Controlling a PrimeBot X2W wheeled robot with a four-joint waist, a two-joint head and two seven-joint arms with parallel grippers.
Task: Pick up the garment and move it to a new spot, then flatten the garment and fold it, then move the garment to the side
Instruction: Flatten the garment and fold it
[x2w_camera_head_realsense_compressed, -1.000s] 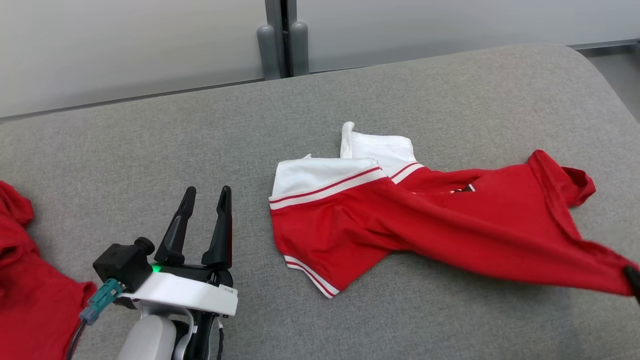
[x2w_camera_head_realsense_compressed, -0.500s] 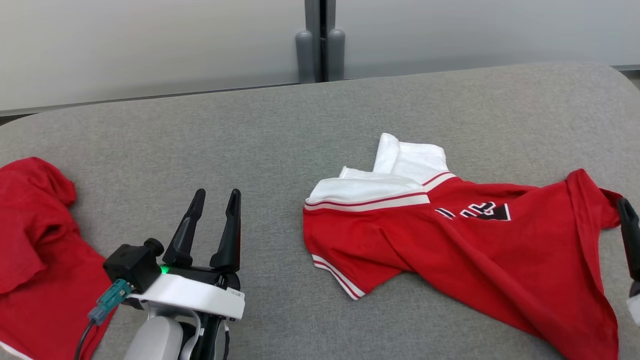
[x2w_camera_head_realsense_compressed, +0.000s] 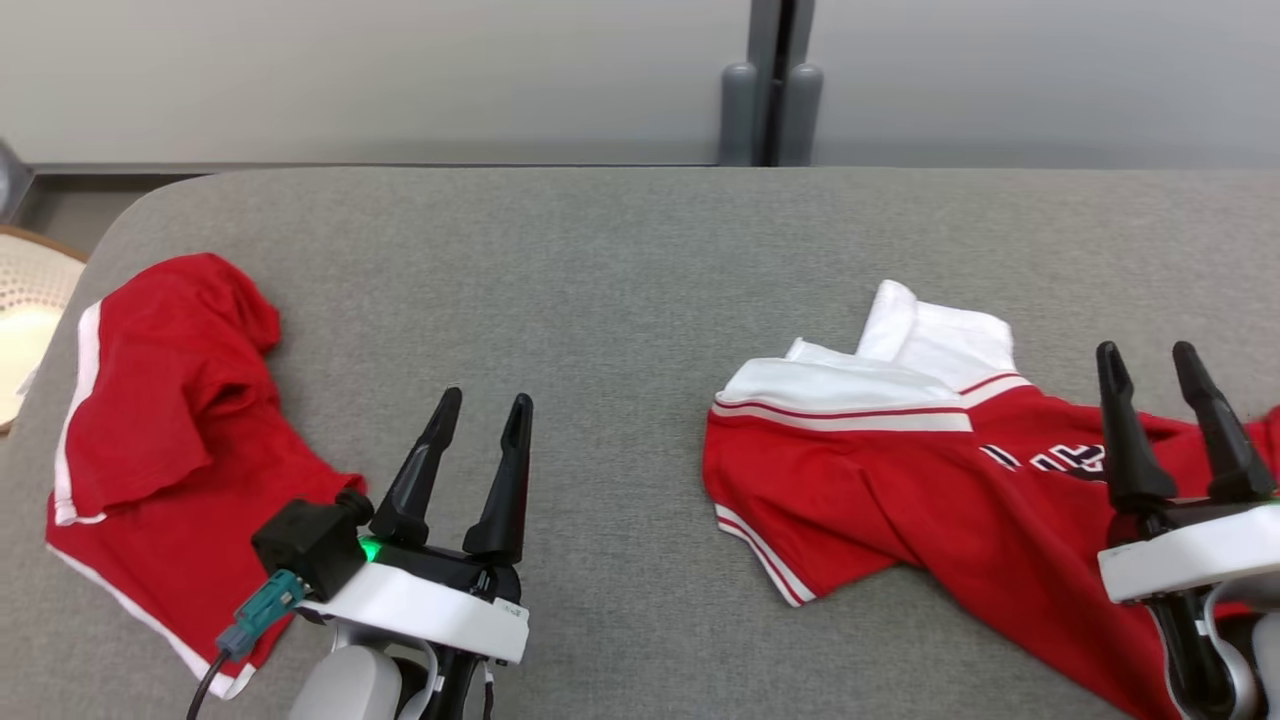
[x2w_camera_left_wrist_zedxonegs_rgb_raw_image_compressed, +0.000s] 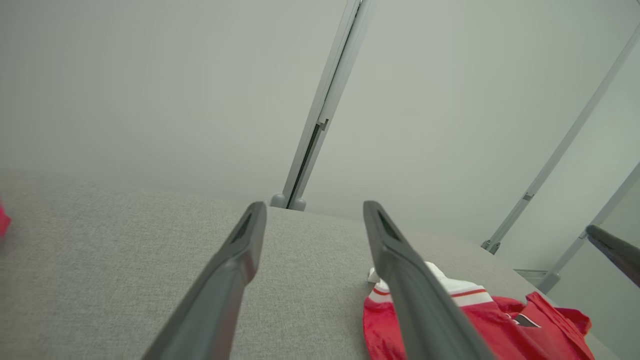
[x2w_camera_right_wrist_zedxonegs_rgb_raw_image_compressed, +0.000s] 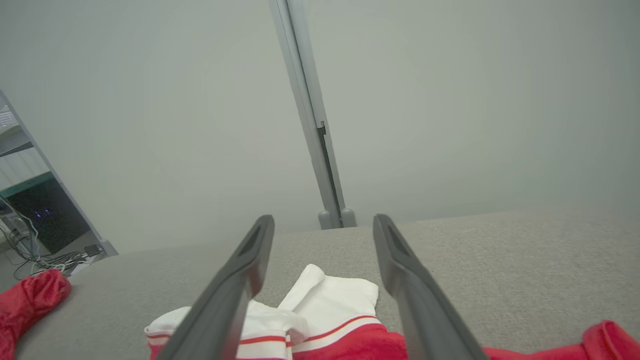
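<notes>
Here, right claw (x2w_camera_head_realsense_compressed: 1145, 352) wide apart, empty, above garment (x2w_camera_head_realsense_compressed: 880, 480)

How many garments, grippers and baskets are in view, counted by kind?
Red-and-white garments: 2, the lettered jersey and the crumpled garment at left.
Grippers: 2, left gripper and right gripper.
Basket: 1.
Total: 5.

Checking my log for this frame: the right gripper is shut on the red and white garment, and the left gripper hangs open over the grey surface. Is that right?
Not quite: the right gripper is open, fingers apart over the red and white garment, holding nothing, as the head view shows. The left gripper does hang open over the grey surface.
</notes>
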